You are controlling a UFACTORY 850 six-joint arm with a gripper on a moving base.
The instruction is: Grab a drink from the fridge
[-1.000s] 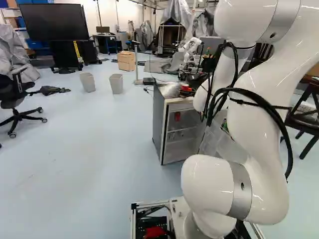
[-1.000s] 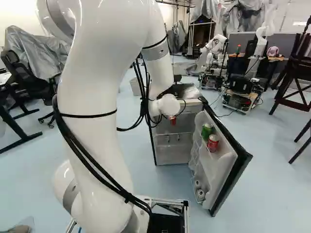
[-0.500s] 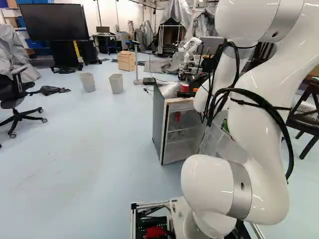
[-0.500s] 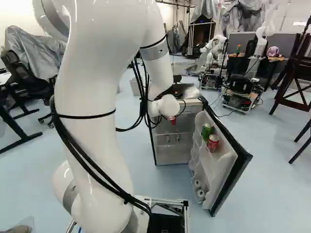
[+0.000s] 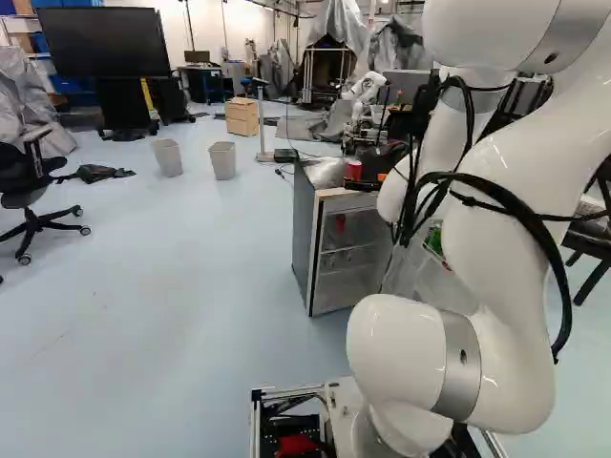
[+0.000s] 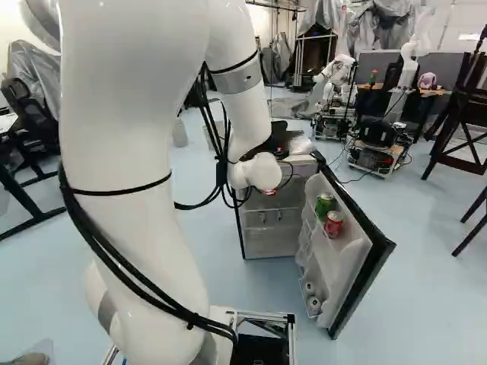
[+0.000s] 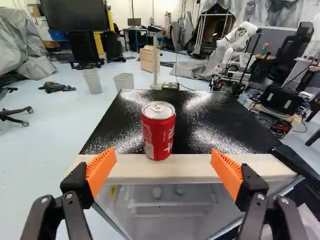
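A red can (image 7: 158, 131) stands upright on top of an open fridge (image 7: 240, 168), near the front edge and just ahead of the pincer (image 5: 370, 177). The wrist view shows the two orange pads (image 7: 101, 169) spread wide apart, wider than the can, with nothing clamped in the pincer (image 7: 164, 162). The can lines up with the gap, nearer the pad on the side away from the door, and neither pad touches it.

Below the pincer, the fridge's inside shows wire racks (image 7: 170, 204) and two small, pale round pieces. Something red (image 5: 340, 222) sits high inside the fridge, too small to name. Off to the pincer's right, the door (image 6: 339, 255) hangs open, carrying a green can (image 6: 325, 204) beside a second red can (image 6: 333, 223) on its upper shelf. Two pale containers (image 6: 314, 303) rest low in the same door.

Well beyond the pincer, two waste bins (image 7: 92, 81) stand on the floor near a wooden box (image 7: 149, 59), the contents of all three impossible to tell.
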